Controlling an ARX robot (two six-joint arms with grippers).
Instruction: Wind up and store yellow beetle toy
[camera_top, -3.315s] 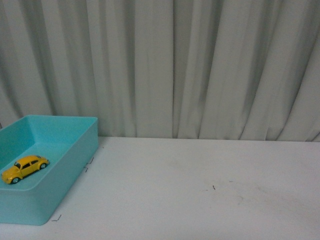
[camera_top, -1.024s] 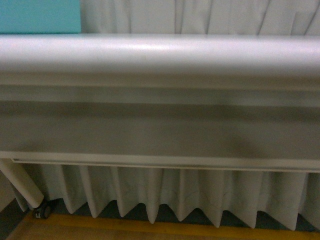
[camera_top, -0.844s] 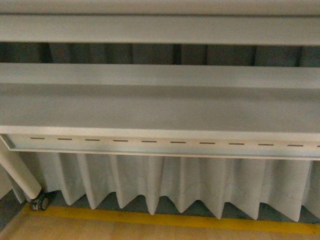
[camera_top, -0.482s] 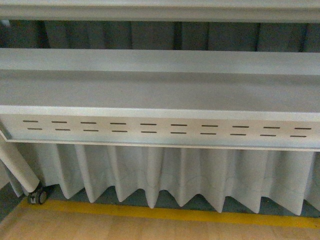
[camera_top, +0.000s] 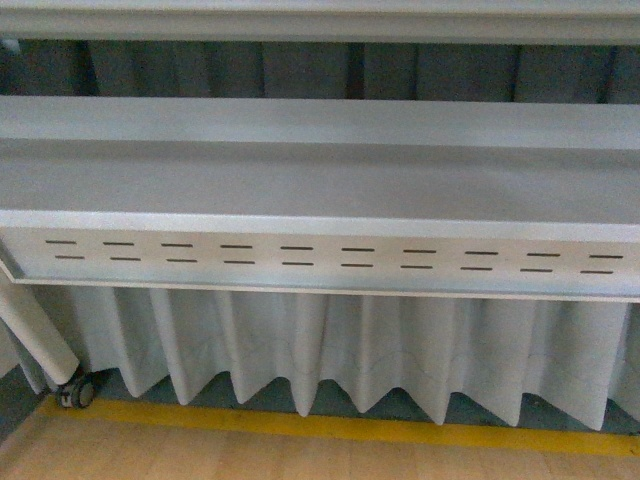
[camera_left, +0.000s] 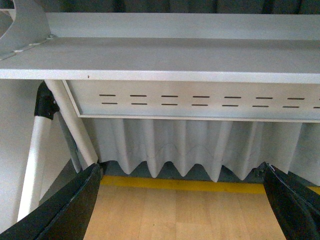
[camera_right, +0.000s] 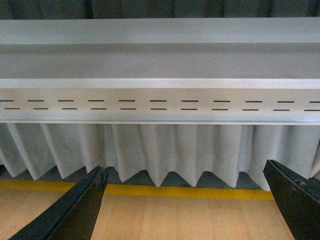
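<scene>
Looking across all three views, the small yellow beetle toy is nowhere in sight, so its place, its heading and its long axis cannot be told. The front view shows only the pale grey slotted metal rail (camera_top: 320, 255) under the worktop, the pleated white curtain (camera_top: 330, 345) below it, a yellow floor stripe (camera_top: 330, 428) and, at about 8 o'clock, a small black caster (camera_top: 72, 393).

As a judgement, a toy car of that kind should be light, rigid and slick, best pinched across its flanks rather than over the roof.

The left arm's black fingers (camera_left: 65, 210) stand wide apart over the wooden floor (camera_left: 175, 210), holding nothing. The right arm's black fingers (camera_right: 75, 210) are likewise spread wide and empty.
</scene>
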